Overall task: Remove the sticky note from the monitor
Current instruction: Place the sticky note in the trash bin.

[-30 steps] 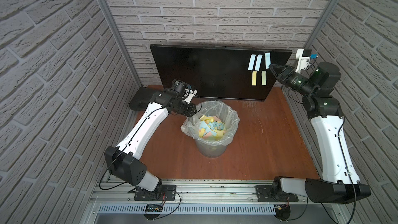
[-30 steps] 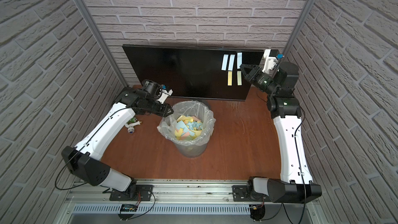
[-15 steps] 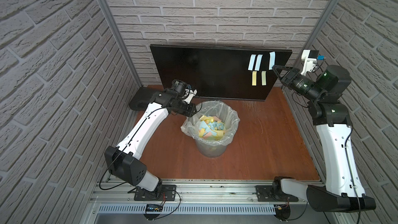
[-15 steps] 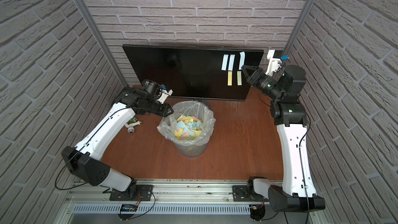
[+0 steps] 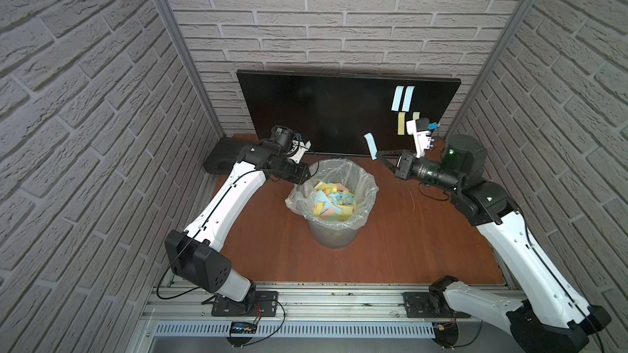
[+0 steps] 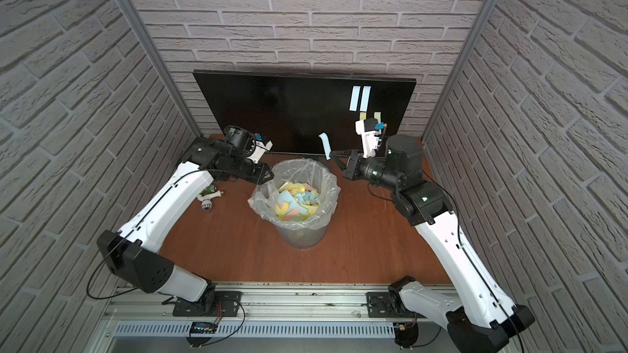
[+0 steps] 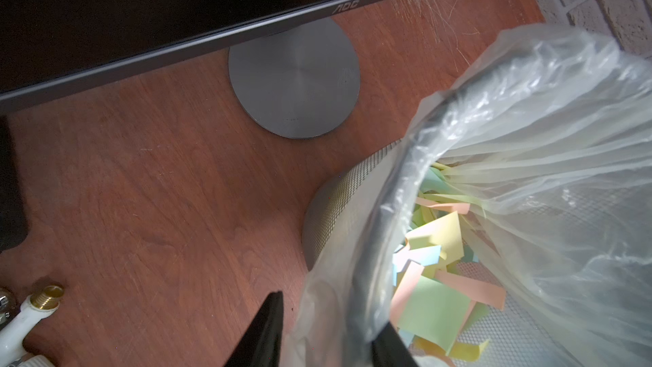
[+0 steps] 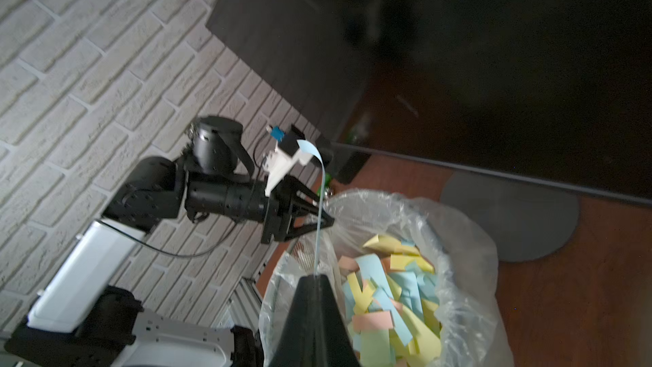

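Left gripper (image 5: 303,178) jaws open at the rim of the lined bin (image 5: 331,237). Right gripper (image 5: 375,155) jaws pinched together on a blue sticky note (image 5: 370,142), off the monitor (image 5: 323,110) and near the bin's rim. Two blue notes (image 5: 402,98) and two yellow notes (image 5: 401,123) sit on the screen's right part.

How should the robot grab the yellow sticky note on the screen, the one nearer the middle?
The yellow note lies flat against the upright monitor, so only a thin edge can be pinched. Probably best its lower edge, coming from the front and below. Which edge is loose, I cannot tell. The right gripper is shut on a blue note, so that goes first.
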`<state>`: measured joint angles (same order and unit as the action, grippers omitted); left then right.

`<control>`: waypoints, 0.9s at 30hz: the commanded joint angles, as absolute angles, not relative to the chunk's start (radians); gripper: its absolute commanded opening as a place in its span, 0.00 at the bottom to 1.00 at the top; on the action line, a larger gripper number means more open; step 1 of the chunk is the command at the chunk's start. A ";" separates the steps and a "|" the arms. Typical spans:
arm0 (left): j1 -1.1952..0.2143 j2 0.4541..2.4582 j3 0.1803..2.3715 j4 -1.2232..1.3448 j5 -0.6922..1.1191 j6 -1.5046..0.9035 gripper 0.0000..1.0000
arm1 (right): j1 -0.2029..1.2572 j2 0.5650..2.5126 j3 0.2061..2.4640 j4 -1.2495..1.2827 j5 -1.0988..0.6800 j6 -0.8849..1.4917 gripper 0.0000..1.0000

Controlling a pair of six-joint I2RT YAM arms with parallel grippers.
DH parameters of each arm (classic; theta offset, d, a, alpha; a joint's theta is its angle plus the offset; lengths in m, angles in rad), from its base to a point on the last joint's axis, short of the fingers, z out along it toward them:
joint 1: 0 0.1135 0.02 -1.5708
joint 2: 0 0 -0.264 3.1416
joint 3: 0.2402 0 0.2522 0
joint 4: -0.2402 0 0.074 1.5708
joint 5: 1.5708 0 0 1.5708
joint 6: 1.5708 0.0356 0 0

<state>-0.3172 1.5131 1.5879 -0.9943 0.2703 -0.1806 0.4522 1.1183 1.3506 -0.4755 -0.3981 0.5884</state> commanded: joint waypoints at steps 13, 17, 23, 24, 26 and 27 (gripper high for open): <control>-0.301 1.518 1.611 -1.001 0.267 -0.175 0.38 | 0.830 1.370 1.417 -0.728 0.066 0.309 0.03; -0.299 1.516 1.608 -1.000 0.269 -0.176 0.38 | 0.859 1.403 1.430 -0.747 0.094 0.301 0.04; -0.298 1.515 1.609 -0.998 0.269 -0.176 0.38 | 0.867 1.430 1.451 -0.766 0.116 0.294 0.21; -0.299 1.516 1.607 -0.999 0.269 -0.176 0.38 | 0.867 1.429 1.455 -0.766 0.117 0.294 0.24; -0.299 1.516 1.609 -0.999 0.269 -0.176 0.38 | 0.868 1.423 1.463 -0.768 0.119 0.292 0.27; -0.298 1.515 1.609 -0.999 0.270 -0.176 0.38 | 0.868 1.420 1.468 -0.768 0.121 0.292 0.28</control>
